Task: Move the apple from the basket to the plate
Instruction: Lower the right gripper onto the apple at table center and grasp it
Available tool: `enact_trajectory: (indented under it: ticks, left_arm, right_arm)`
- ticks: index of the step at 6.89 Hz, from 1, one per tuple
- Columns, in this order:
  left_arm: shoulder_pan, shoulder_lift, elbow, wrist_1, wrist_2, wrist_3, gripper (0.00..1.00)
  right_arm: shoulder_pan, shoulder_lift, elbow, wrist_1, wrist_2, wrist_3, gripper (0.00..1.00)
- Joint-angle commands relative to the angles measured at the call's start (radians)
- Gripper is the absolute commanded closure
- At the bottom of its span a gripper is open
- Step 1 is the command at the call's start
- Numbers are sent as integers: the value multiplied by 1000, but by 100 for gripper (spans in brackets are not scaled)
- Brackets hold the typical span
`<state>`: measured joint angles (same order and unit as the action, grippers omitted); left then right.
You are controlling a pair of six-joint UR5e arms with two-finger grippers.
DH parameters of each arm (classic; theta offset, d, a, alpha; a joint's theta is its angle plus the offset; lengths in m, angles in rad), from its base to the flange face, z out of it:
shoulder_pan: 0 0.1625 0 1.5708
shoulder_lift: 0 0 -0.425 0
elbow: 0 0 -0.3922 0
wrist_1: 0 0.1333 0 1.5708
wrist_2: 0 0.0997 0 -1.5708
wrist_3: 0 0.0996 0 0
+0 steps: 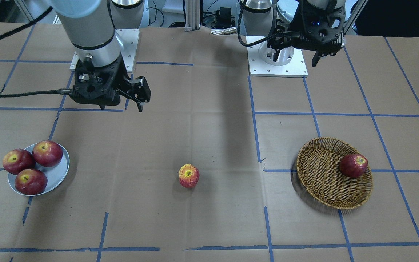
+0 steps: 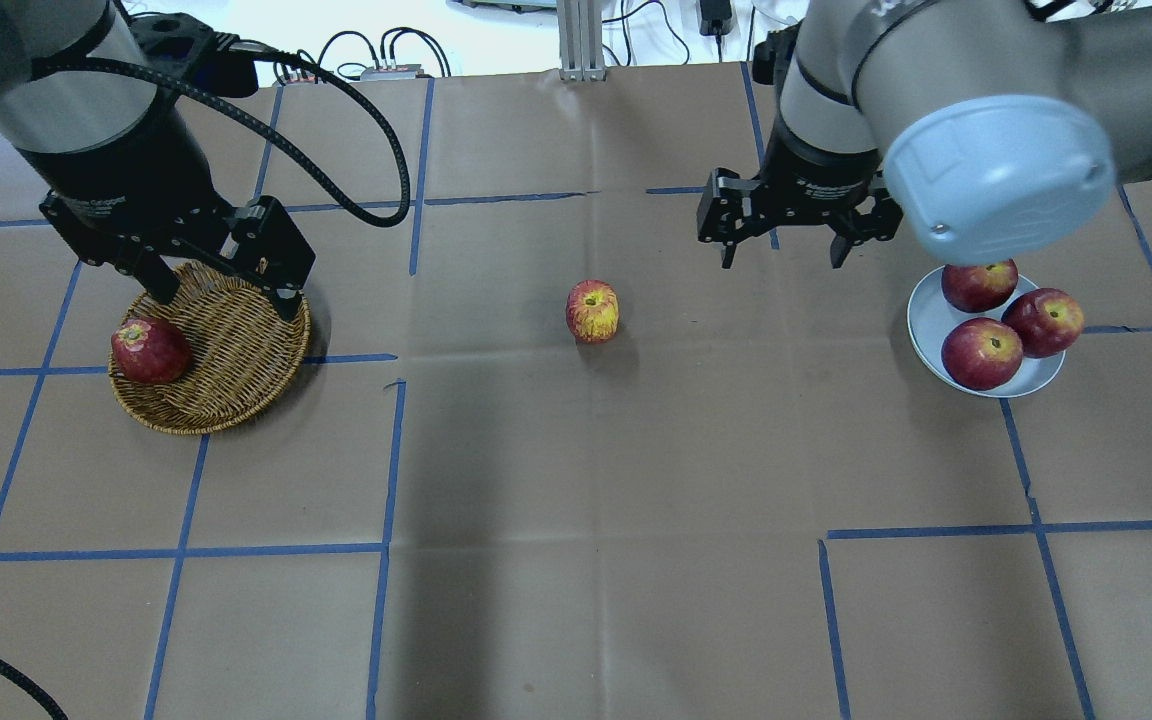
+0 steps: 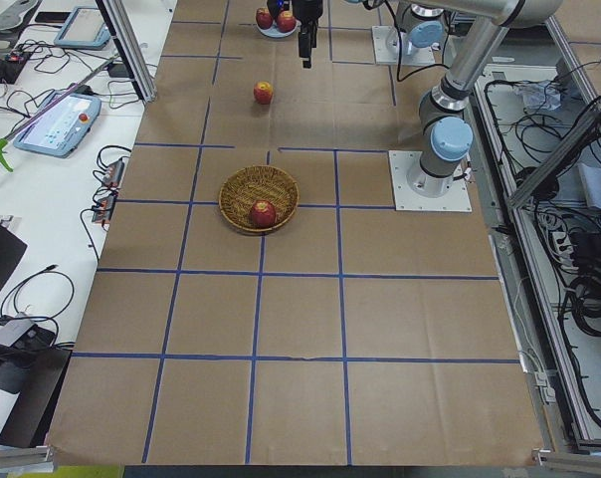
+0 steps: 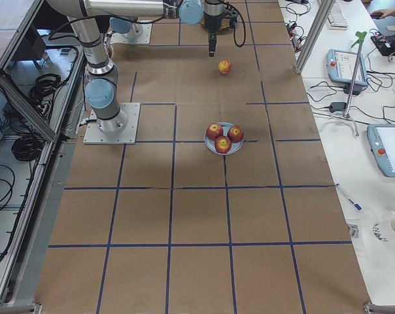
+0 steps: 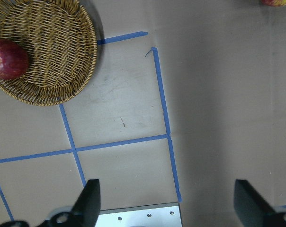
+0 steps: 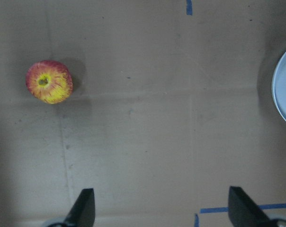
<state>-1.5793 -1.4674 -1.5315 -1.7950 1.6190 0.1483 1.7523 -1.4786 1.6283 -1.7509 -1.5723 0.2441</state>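
The yellow-streaked apple (image 1: 189, 176) sits upright on the bare table middle, outside the basket, and shows in the overhead view (image 2: 592, 311) and the right wrist view (image 6: 49, 81). The brown wicker basket (image 1: 315, 171) (image 2: 236, 340) (image 5: 53, 42) is on my left side. The pale blue-grey plate (image 1: 56, 174) (image 2: 926, 320) (image 6: 282, 90) is on my right side. My left gripper (image 1: 295, 60) (image 2: 226, 300) (image 5: 167, 208) is open and empty, raised near the basket. My right gripper (image 1: 121, 108) (image 2: 781, 262) (image 6: 162, 210) is open and empty, raised between the apple and the plate.
A dark red apple (image 1: 354, 165) (image 2: 149, 351) (image 5: 8, 59) lies in the basket at its rim. Three dark red apples (image 1: 47, 153) (image 2: 981, 352) fill the plate. Blue tape lines cross the brown table cover. The arm bases stand at the robot's edge of the table.
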Motion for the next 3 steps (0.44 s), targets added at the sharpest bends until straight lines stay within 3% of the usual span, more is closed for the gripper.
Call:
enact_trajectory:
  ticks: [1,3]
  left_arm:
    - [36,24,-1,12,-7,-3,1]
    - [59,9,-16,74,-8,14,1]
  right_arm:
    - [114,116,-28,-111,-2,153,0]
    - [220,272,-71,-256,-9,287,0]
